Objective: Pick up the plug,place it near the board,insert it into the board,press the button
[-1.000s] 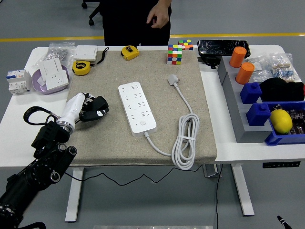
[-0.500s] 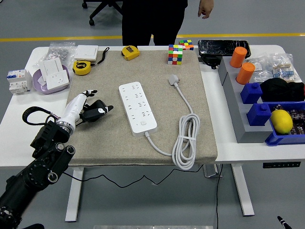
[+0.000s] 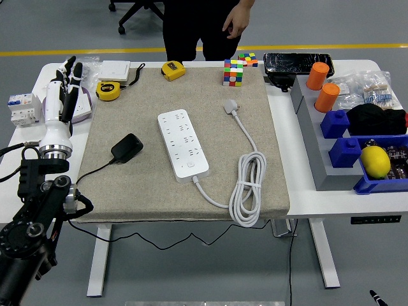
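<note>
A black plug adapter [image 3: 126, 147] with a black cable lies on the beige mat [image 3: 146, 95], left of the white power strip [image 3: 183, 143]. The strip lies along the mat's middle, with its white cord coiled at the right [image 3: 248, 187] and its own white plug [image 3: 230, 106] near the top. My left hand [image 3: 65, 86] is raised at the table's left edge, fingers spread and empty, well left of and above the black plug. Only a fingertip of my right hand is in view.
A purple bowl with a white socket [image 3: 80, 109], two yellow tape measures [image 3: 108, 90] [image 3: 173, 69], a Rubik's cube [image 3: 233, 71], a grey rack with orange cylinders [image 3: 326, 97] and blue bins [image 3: 376, 178] surround the mat. A person stands at the far side, one hand [image 3: 237, 23] hanging above the table.
My left hand let go of the black plug and rose up and to the left, fingers now spread. The plug now lies on the mat. The person's hand shifted.
</note>
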Controlling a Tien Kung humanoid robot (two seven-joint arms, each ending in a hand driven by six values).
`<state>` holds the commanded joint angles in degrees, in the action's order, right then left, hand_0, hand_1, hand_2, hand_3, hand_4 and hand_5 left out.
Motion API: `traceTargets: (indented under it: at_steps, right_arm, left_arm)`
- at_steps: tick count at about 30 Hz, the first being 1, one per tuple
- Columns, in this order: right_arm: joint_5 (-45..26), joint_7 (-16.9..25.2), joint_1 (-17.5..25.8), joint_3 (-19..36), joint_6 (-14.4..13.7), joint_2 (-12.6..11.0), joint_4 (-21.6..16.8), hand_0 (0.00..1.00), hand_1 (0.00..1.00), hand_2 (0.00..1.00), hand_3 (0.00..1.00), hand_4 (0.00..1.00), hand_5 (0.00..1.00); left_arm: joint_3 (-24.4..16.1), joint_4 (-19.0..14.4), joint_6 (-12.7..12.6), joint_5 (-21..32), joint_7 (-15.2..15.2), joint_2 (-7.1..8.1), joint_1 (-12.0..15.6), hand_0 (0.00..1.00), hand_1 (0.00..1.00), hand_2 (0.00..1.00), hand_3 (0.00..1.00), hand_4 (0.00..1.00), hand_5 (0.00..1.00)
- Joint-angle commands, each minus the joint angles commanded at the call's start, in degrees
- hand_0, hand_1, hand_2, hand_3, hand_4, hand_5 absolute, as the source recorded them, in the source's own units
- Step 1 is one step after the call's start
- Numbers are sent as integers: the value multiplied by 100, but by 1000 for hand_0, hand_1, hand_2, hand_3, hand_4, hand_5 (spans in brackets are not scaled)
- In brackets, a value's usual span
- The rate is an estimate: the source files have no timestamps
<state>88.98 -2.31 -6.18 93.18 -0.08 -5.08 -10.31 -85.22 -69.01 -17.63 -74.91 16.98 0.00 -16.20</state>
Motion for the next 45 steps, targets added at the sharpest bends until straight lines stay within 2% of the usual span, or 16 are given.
traceTargets:
  at_steps: [3, 6, 10, 12, 14, 18, 23, 28, 29, 32, 38, 45]
  right_arm:
    - [-10, 1, 0, 0, -2, 1, 0, 813, 735, 734, 765, 998, 998]
    - [-11, -3, 8, 2, -2, 12, 0, 813, 734, 733, 765, 998, 998]
    - [-17, -5, 15, -8, 2, 26, 0, 813, 734, 733, 765, 998, 998]
    - [-26, -3, 13, -19, 3, 29, 0, 813, 734, 734, 765, 998, 998]
    - [-25, -5, 10, -25, 4, 30, 0, 813, 734, 734, 765, 998, 998]
    - [-23, 1, -6, -33, 3, 33, 0, 813, 734, 734, 765, 998, 998]
    - [-9, 7, -10, -80, 12, 49, 0, 813, 735, 734, 765, 998, 998]
    - [71, 15, 17, -113, 35, 95, 0, 813, 735, 734, 765, 998, 998]
    - [107, 14, 15, -96, 38, 108, 0, 814, 734, 734, 765, 998, 998]
    - [175, 22, 11, -62, 48, 144, 0, 814, 734, 734, 765, 998, 998]
    - [241, 28, -13, -41, 61, 177, 0, 814, 735, 734, 765, 998, 998]
    - [275, 22, -7, -23, 63, 172, 0, 814, 735, 735, 766, 998, 998]
  left_arm:
    - [-132, -248, 219, 657, 57, 0, 143, 891, 933, 870, 843, 998, 998]
    - [-271, -541, 570, 1402, 63, 0, 409, 867, 912, 860, 846, 998, 998]
    - [-417, -737, 759, 2324, 25, 0, 691, 867, 912, 860, 846, 998, 998]
    - [-471, -806, 805, 2785, -33, 0, 827, 833, 884, 851, 841, 998, 998]
    - [-541, -875, 857, 2947, -125, 0, 980, 833, 884, 851, 841, 998, 998]
    - [-704, -986, 859, 2476, -350, 0, 1230, 826, 862, 824, 810, 998, 998]
    - [-917, -1084, 713, 1357, -764, 0, 1420, 810, 853, 824, 811, 998, 974]
    - [-1074, -1085, 711, 207, -1162, 0, 1433, 810, 853, 824, 811, 998, 974]
    - [-1103, -1076, 739, -21, -1236, 0, 1423, 828, 869, 848, 821, 998, 898]
    - [-1161, -1076, 804, -526, -1406, 0, 1414, 828, 869, 848, 821, 998, 898]
    - [-1142, -1111, 843, -961, -1567, 0, 1432, 852, 908, 870, 818, 998, 901]
    - [-1081, -1106, 877, -963, -1577, 0, 1449, 865, 921, 875, 816, 998, 906]
